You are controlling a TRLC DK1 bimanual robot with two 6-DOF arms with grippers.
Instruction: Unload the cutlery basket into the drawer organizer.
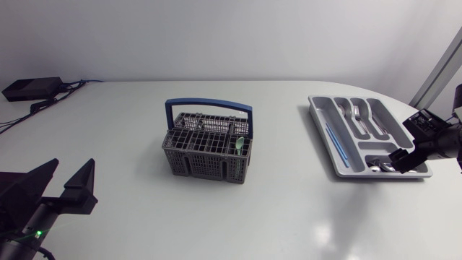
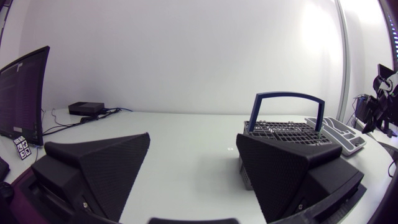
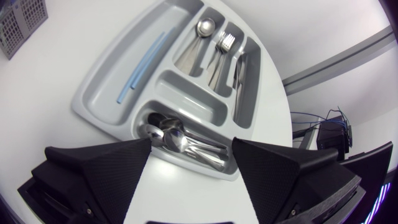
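Observation:
The grey cutlery basket (image 1: 208,141) with a blue handle stands mid-table, a green spoon (image 1: 239,144) upright in its front right corner. The grey drawer organizer (image 1: 318,119) lies at the right. It holds two blue chopsticks (image 3: 142,68), a large spoon (image 3: 205,28), a fork (image 3: 227,42), a knife (image 3: 239,68) and several small spoons (image 3: 177,138) in the end compartment. My right gripper (image 1: 399,163) hovers open just above that end compartment, nothing between its fingers. My left gripper (image 1: 73,165) stands open and empty at the table's front left, far from the basket (image 2: 286,127).
A black box and cables (image 1: 32,88) lie at the table's far left corner. The organizer (image 3: 186,96) sits close to the table's right edge. Bare white tabletop stretches between basket and organizer.

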